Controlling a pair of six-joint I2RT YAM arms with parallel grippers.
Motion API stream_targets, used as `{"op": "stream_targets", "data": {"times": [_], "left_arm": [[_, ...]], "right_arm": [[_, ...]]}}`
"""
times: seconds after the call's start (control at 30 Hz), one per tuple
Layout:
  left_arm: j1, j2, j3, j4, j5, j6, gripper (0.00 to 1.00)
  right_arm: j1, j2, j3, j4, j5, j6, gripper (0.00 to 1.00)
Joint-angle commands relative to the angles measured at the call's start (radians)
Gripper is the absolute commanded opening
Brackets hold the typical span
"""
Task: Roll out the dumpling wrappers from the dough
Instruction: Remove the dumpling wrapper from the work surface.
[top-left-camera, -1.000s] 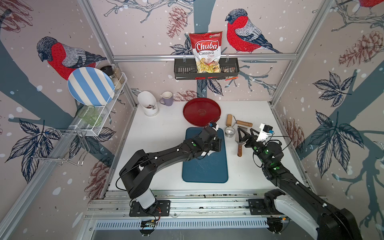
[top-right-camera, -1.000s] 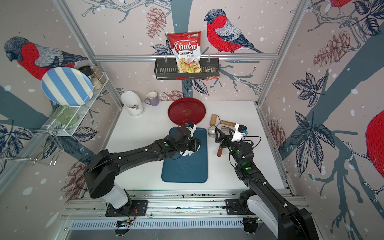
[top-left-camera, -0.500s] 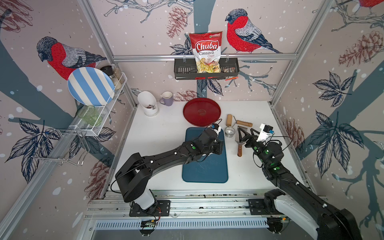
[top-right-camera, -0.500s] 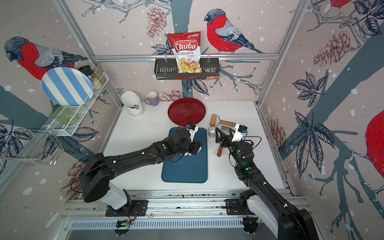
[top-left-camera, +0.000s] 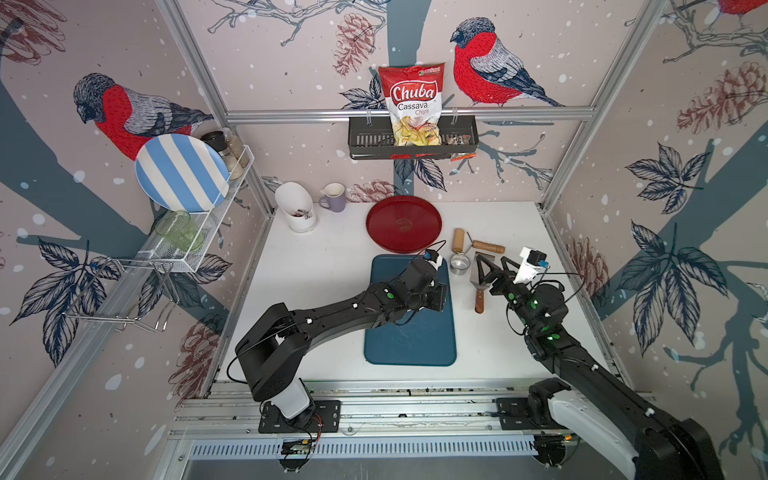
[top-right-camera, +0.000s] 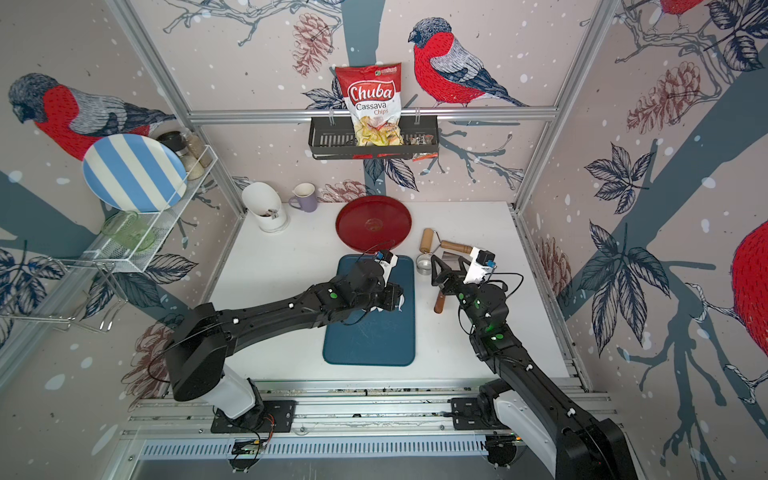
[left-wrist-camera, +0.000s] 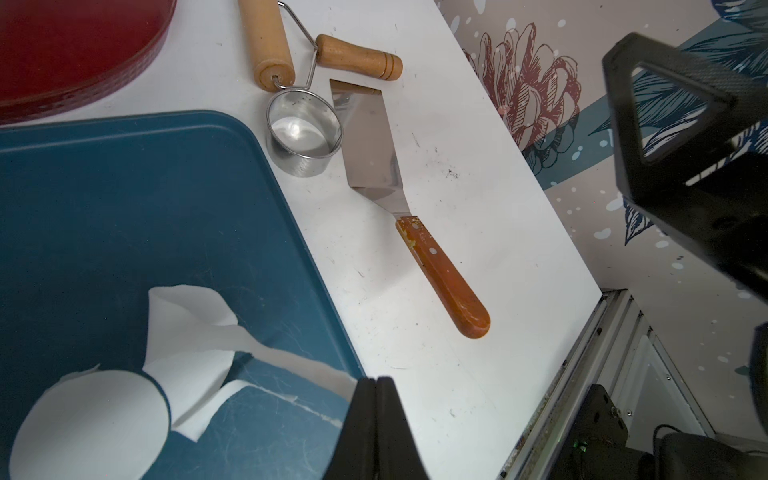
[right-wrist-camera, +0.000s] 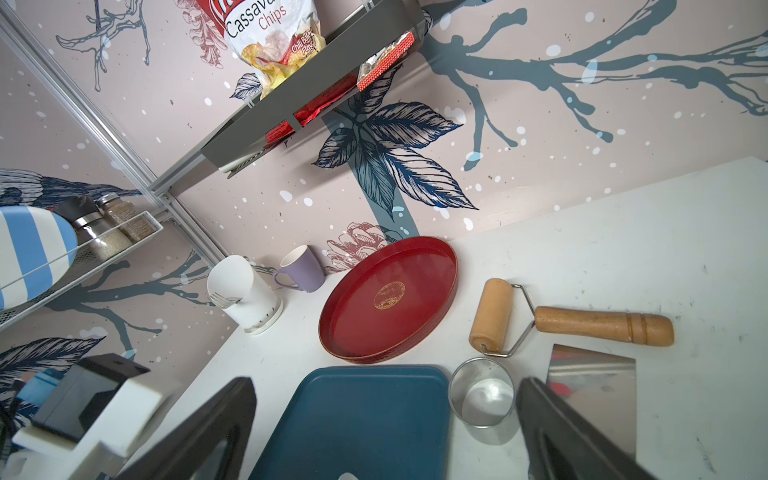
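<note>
Left wrist view: the round wrapper (left-wrist-camera: 89, 424) lies on the board (left-wrist-camera: 124, 199), toward the board's 2 o'clock as a top view places it. The ragged dough (left-wrist-camera: 187, 320) curls up just beside it, touching its edge. A thin strip of that dough runs to your left gripper (left-wrist-camera: 376, 380). Its jaws are pressed together and seem to pinch the strip's end, though the contact itself is hidden. Pull hard and that narrow strip will likely tear. Pull across the wrapper and the clinging dough may drag or fold it. Off the board toward 3 o'clock sit the ring (top-left-camera: 459, 263) and spatula (top-left-camera: 479, 299). Your right gripper (top-left-camera: 491, 262) hovers spread and empty over the spatula's blade, so a careless drop there could knock the ring.
</note>
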Motion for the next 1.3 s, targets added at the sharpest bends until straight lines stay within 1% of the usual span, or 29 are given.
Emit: {"op": "stream_targets", "data": {"times": [0.0, 0.07, 0.33, 0.57, 0.7, 0.77, 1.0, 1.13, 1.27], "left_arm": [[-0.004, 0.025, 0.004, -0.009, -0.013, 0.011, 0.11], [-0.003, 0.044, 0.011, -0.013, -0.016, 0.01, 0.13], [-0.004, 0.102, 0.053, -0.06, -0.033, 0.011, 0.3], [-0.001, 0.102, 0.055, -0.086, -0.049, 0.005, 0.39], [0.016, 0.104, 0.071, -0.116, -0.024, -0.008, 0.44], [0.033, 0.108, 0.082, -0.135, 0.008, -0.017, 0.47], [0.078, 0.102, 0.09, -0.155, 0.079, -0.062, 0.55], [0.101, 0.095, 0.09, -0.145, 0.128, -0.094, 0.64], [0.12, 0.081, 0.082, -0.131, 0.155, -0.126, 0.77]], "right_arm": [[0.0, -0.006, -0.001, 0.034, 0.01, 0.004, 1.0], [0.0, -0.006, -0.001, 0.033, 0.011, 0.004, 1.0], [-0.002, -0.014, 0.001, 0.026, 0.01, 0.007, 1.0], [-0.007, -0.017, 0.011, -0.002, 0.014, 0.011, 1.0], [-0.012, -0.016, 0.033, -0.057, -0.009, -0.013, 1.0], [-0.013, -0.02, 0.045, -0.082, -0.023, -0.023, 1.0], [-0.014, -0.066, 0.076, -0.226, -0.109, -0.048, 1.0], [-0.013, -0.095, 0.082, -0.312, -0.147, -0.038, 0.99], [-0.003, -0.089, 0.068, -0.342, -0.164, -0.028, 0.98]]}}
